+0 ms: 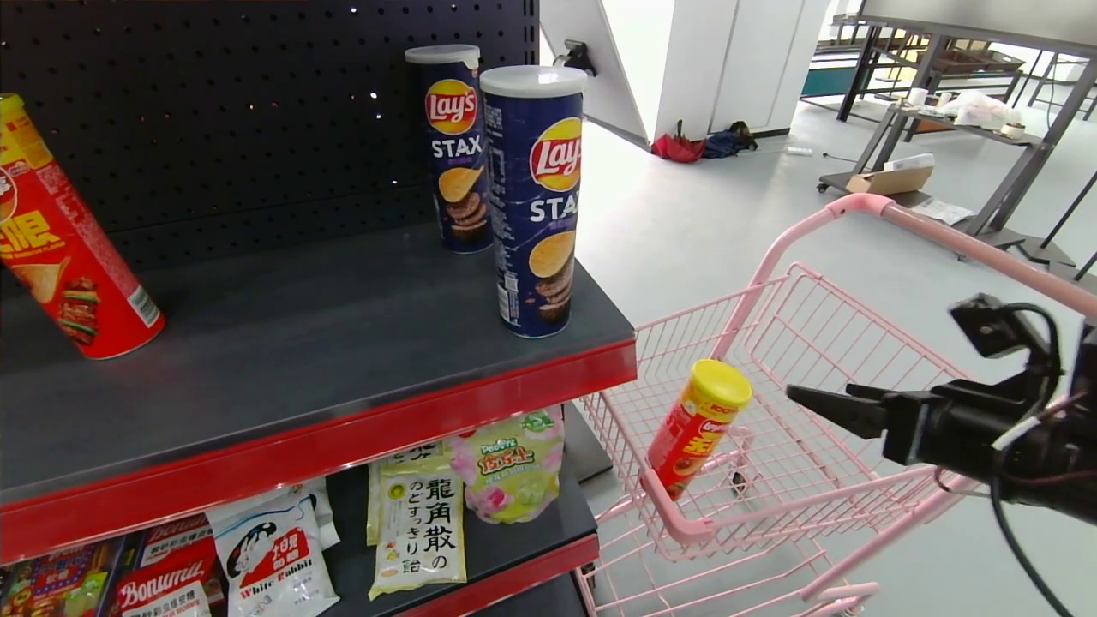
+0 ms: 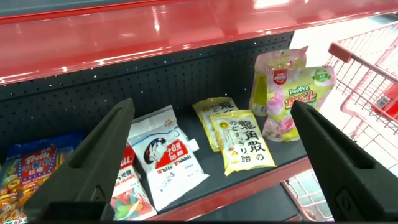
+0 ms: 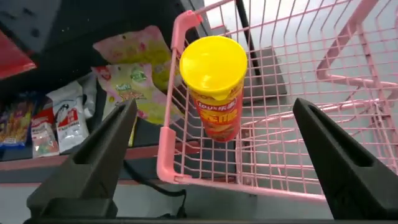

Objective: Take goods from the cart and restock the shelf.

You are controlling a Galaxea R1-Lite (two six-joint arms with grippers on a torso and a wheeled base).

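Note:
A red chip can [image 1: 698,424] with a yellow lid leans in the near corner of the pink cart [image 1: 857,206], beside the shelf's end. My right gripper [image 1: 823,396] hangs open over the cart basket, a short way from the can and pointing at it. In the right wrist view the can [image 3: 217,93] stands between the spread fingers [image 3: 93,168], farther off, untouched. The top shelf [image 1: 300,343] holds two upright blue cans [image 1: 531,197] at its right end and a tilted red can [image 1: 68,248] at the left. My left gripper [image 2: 211,106] is open and holds nothing, facing the lower shelf.
Snack bags [image 1: 411,514] lie on the lower shelf, white, yellow and pink-green ones [image 2: 242,140]. The shelf's red front edge [image 1: 386,411] juts out beside the cart rim [image 3: 171,137]. Metal tables [image 1: 943,111] stand far back on the right across open grey floor.

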